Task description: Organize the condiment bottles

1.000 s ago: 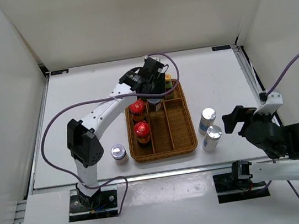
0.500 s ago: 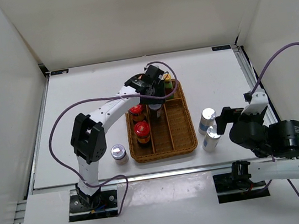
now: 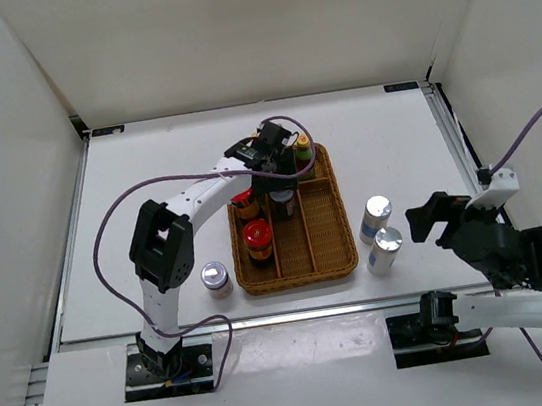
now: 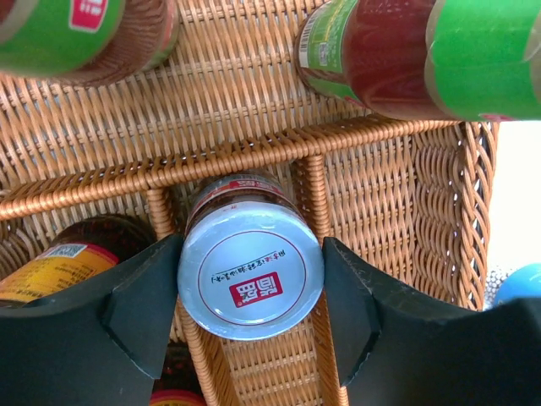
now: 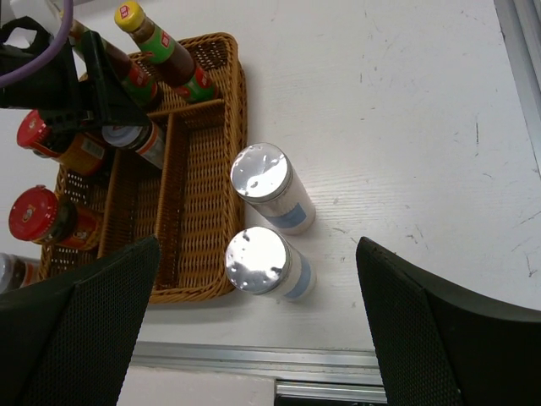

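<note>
My left gripper [image 3: 278, 159] [image 4: 251, 292] is shut on a silver-lidded jar [image 4: 251, 283] and holds it upright in the middle compartment of the wicker tray [image 3: 302, 281]. Two yellow-capped sauce bottles [image 4: 397, 59] [image 4: 68, 34] stand in the tray's far compartment. Two red-lidded jars [image 3: 245, 198] [image 3: 257, 235] stand in the left compartment. The other silver-lidded jar [image 3: 216, 276] stands on the table left of the tray. Two silver cylinders [image 5: 262, 173] [image 5: 256, 260] stand right of the tray. My right gripper [image 3: 433, 219] [image 5: 258, 249] is open and empty, above and beside them.
The tray's right long compartment [image 5: 190, 194] holds nothing. The table's metal front rail [image 5: 338, 359] runs just in front of the nearer cylinder. White walls enclose the table on three sides.
My left gripper has come down over the tray with the silver-lidded jar. My right arm swung toward the cylinders, then drew back to the right.
</note>
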Motion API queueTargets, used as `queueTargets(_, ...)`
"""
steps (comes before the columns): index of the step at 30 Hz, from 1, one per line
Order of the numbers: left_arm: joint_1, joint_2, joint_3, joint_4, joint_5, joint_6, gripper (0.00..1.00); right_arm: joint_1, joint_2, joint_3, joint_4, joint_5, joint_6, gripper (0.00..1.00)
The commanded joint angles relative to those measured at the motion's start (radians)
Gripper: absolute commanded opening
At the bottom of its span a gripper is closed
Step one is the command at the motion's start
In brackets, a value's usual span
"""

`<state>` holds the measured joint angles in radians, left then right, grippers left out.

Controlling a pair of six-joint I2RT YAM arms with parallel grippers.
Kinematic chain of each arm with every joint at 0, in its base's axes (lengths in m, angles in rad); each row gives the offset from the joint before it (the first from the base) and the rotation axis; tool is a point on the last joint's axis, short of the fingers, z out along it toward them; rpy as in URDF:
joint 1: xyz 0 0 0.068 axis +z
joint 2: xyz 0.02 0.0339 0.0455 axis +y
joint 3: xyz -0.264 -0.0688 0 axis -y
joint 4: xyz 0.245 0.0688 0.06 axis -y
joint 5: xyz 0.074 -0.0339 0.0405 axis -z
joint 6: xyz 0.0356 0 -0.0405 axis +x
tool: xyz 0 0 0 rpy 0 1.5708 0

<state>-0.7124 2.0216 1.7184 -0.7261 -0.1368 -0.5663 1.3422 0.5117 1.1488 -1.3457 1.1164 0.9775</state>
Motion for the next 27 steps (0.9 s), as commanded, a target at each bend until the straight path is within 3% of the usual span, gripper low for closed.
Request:
queueTargets(1,0.004,-0.034,0.017,0.051,0.032,-0.017,0.68,0.003,-0.036,0.0,-0.139,0.025,0.024,1.0)
queueTargets(6,-0.007,-0.052,0.037,0.051,0.023,-0.017,0.9,0.003,-0.076,0.0,-0.139,0.025,0.033,1.0)
queueTargets(7,-0.007,-0.052,0.037,0.051,0.023,-0.017,1.0,0.003,-0.085,0.0,-0.139,0.025,0.033,1.0)
queueTargets(21,-0.082,-0.228,0.148,0.051,-0.004,0.002,1.0,0.023,-0.075,0.0,-0.148,0.025,0.043,1.0)
queueTargets(27,-0.093,-0.417,0.0,0.051,-0.039,0.02,1.0,0.023,-0.075,0.0,-0.148,0.025,0.043,1.0)
